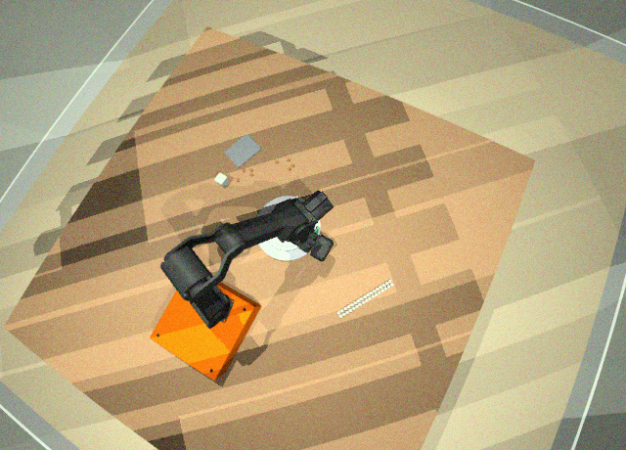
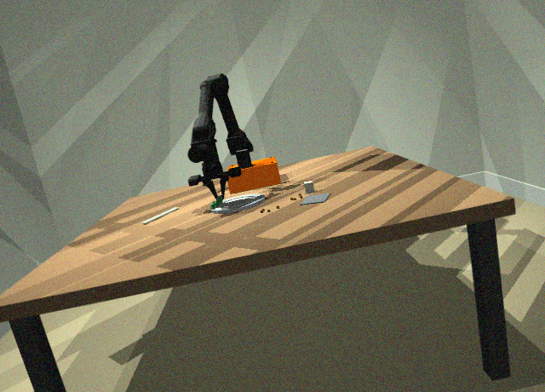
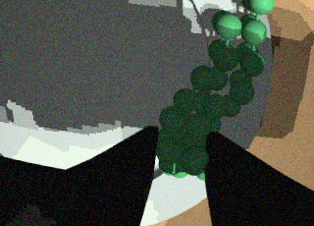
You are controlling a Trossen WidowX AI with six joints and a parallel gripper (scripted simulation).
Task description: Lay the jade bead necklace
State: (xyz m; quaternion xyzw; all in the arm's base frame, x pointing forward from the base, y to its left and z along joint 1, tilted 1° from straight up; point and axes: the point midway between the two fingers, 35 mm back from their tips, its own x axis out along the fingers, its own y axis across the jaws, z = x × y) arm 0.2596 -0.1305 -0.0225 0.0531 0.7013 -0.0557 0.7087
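Observation:
The jade bead necklace (image 1: pixel 317 229) (image 2: pixel 215 204) (image 3: pixel 228 26) shows in the wrist view as two strands of green beads, running from the upper right and bunching between the fingertips. My gripper (image 2: pixel 218 198) (image 3: pixel 183 140) is shut on the necklace, low over the rim of the round bead board. The white bead board (image 1: pixel 286 253) (image 2: pixel 263 198) (image 3: pixel 49 149) lies flat, partly in shadow; the necklace is over its right side in the wrist view. The arm hides much of the board and the fingertips in the top view. Whether any beads sit in the groove cannot be told.
A strip of white beads (image 1: pixel 365 298) (image 2: pixel 160 215) lies beyond the gripper. Across the board are a grey plate (image 1: pixel 243 150) (image 2: pixel 316 198), a small white block (image 1: pixel 221 179) (image 2: pixel 308 186) and several small brown beads. The arm stands at an orange base block (image 1: pixel 201 338) (image 2: pixel 255 178).

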